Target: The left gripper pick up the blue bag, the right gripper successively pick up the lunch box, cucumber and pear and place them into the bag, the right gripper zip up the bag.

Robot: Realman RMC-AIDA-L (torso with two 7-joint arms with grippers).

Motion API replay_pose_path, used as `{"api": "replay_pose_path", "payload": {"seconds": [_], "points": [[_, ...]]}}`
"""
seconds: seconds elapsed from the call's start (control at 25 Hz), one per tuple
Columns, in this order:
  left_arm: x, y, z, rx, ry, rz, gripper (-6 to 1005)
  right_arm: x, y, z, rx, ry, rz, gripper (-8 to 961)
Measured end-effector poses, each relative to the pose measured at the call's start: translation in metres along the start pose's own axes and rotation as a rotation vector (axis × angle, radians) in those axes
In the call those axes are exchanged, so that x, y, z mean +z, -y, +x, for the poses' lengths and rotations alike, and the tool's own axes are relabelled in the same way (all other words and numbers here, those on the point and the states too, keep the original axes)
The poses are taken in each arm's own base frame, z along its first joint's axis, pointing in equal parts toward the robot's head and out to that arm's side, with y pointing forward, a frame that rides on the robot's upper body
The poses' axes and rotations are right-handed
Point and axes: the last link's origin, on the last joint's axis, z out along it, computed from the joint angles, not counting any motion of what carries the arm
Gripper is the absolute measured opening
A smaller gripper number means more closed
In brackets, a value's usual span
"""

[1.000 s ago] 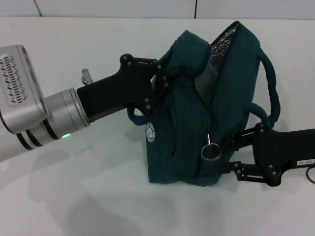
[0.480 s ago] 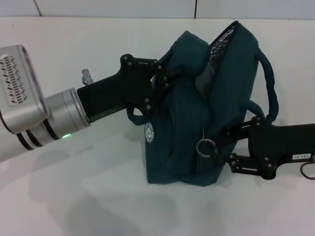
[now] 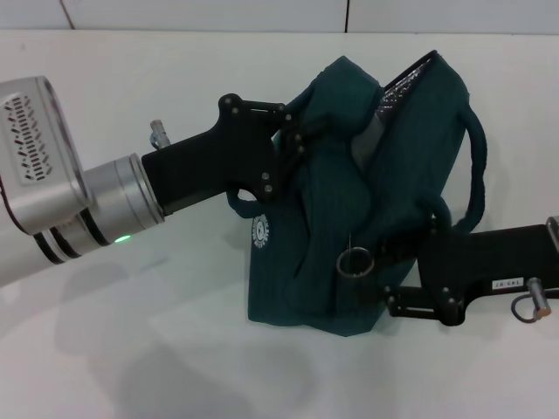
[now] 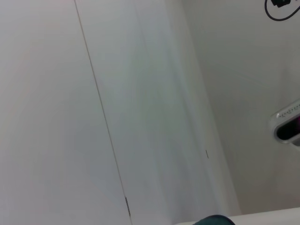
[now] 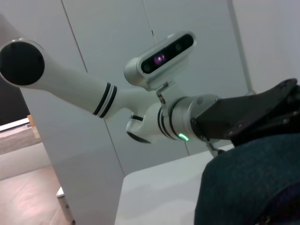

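Note:
The blue bag (image 3: 349, 201) stands on the white table, leaning a little, with only a narrow slit of silver foil lining (image 3: 402, 80) showing at its top. My left gripper (image 3: 290, 147) reaches in from the left and is shut on the bag's upper left edge. My right gripper (image 3: 386, 278) comes in from the right, low against the bag's front, part open at the zipper, with the silver ring pull (image 3: 354, 263) hanging just beside its tips. In the right wrist view the left gripper (image 5: 285, 115) sits above the bag's fabric (image 5: 253, 187). Lunch box, cucumber and pear are out of view.
The white table (image 3: 175, 349) lies bare in front and to the left of the bag. One loop handle (image 3: 476, 166) arches off the bag's right side above my right arm. A white panelled wall (image 4: 140, 93) fills the left wrist view.
My right gripper has slid left along the bag's front, and the ring pull has travelled left with it. The foil slit at the top has narrowed, and the bag shifted slightly.

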Motion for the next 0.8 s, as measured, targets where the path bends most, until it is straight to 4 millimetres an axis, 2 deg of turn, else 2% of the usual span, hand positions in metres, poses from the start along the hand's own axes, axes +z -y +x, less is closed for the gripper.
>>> {"api": "replay_pose_path", "payload": {"seconds": [0.56, 0.8], "points": [[0.0005, -0.0039, -0.0027, -0.024, 0.000, 0.004, 42, -0.0008, 0.0055, -0.0016, -0.012, 0.042, 0.060, 267], [0.0006, -0.0068, -0.0052, -0.045, -0.014, 0.034, 42, -0.0019, 0.0039, 0.0008, -0.043, 0.050, 0.069, 60]]}}
